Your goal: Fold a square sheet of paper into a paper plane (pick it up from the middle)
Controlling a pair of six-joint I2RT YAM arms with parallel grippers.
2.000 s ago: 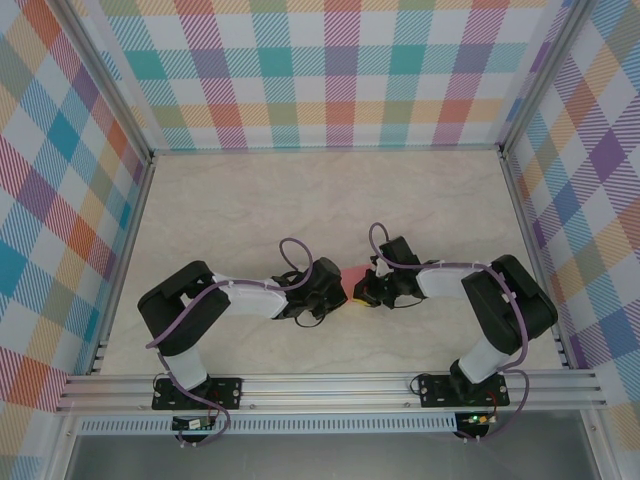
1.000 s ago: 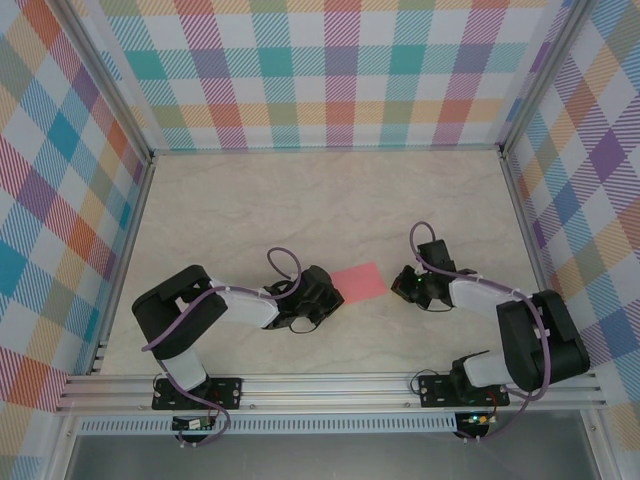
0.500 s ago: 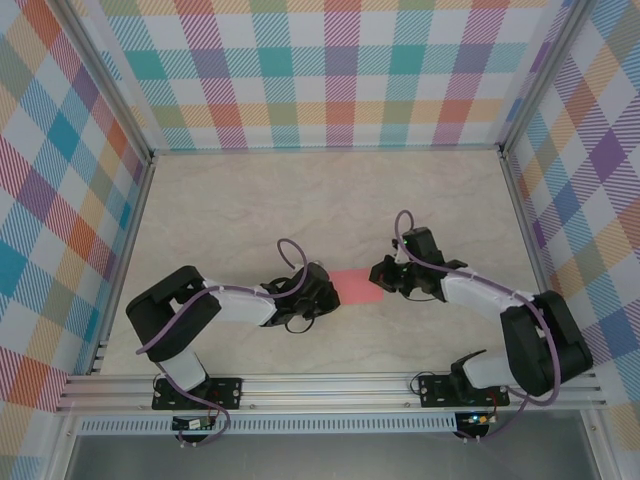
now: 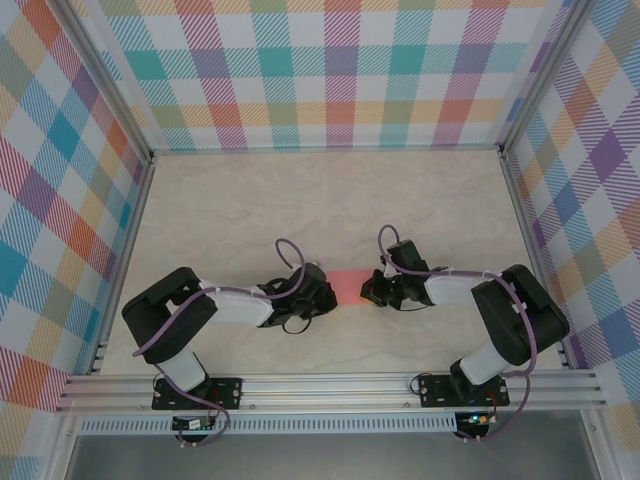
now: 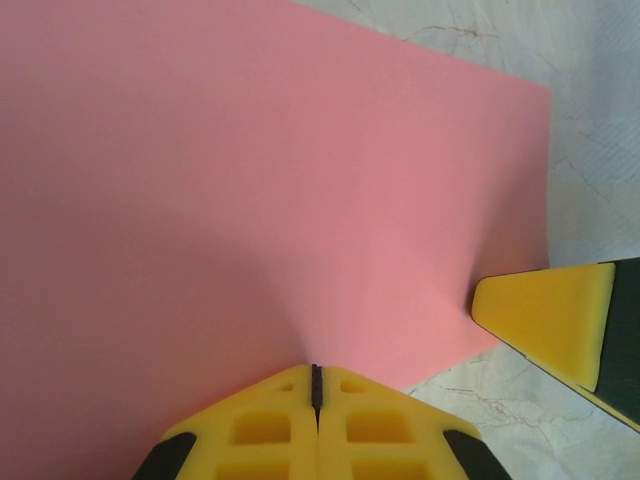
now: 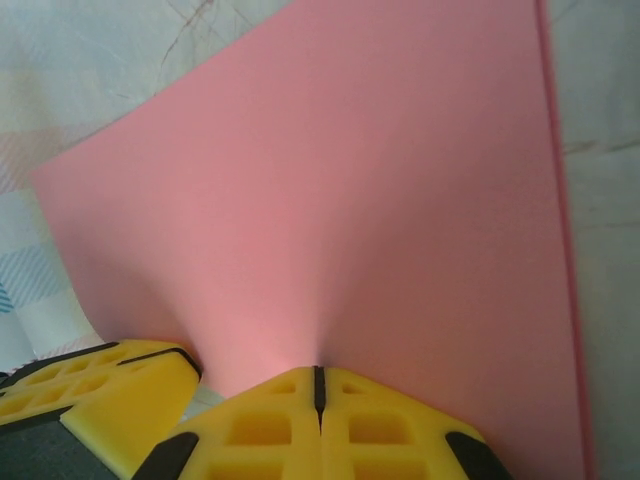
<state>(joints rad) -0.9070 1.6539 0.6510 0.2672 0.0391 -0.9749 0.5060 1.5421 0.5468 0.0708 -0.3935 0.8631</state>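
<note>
The square sheet of paper (image 4: 349, 288) is salmon-pink and lies flat on the table between my two grippers. My left gripper (image 4: 329, 292) is shut, its yellow tips (image 5: 316, 372) resting on the sheet (image 5: 250, 190) near its left edge. From the other side my right gripper (image 4: 371, 290) is also shut, its tips (image 6: 318, 372) on the sheet (image 6: 370, 180). Nothing is pinched between either pair of fingers. A right finger (image 5: 548, 318) touches the paper's edge in the left wrist view. A left finger (image 6: 95, 395) appears in the right wrist view.
The pale marbled table (image 4: 250, 210) stretches back to checked walls (image 4: 340, 70) on three sides. An aluminium rail (image 4: 330, 388) runs along the near edge, where the arm bases sit. Purple cables (image 4: 290, 250) loop above both wrists.
The right gripper has swung in from the right onto the sheet's right side. The left gripper has stayed at the left edge. Less of the paper shows from above.
</note>
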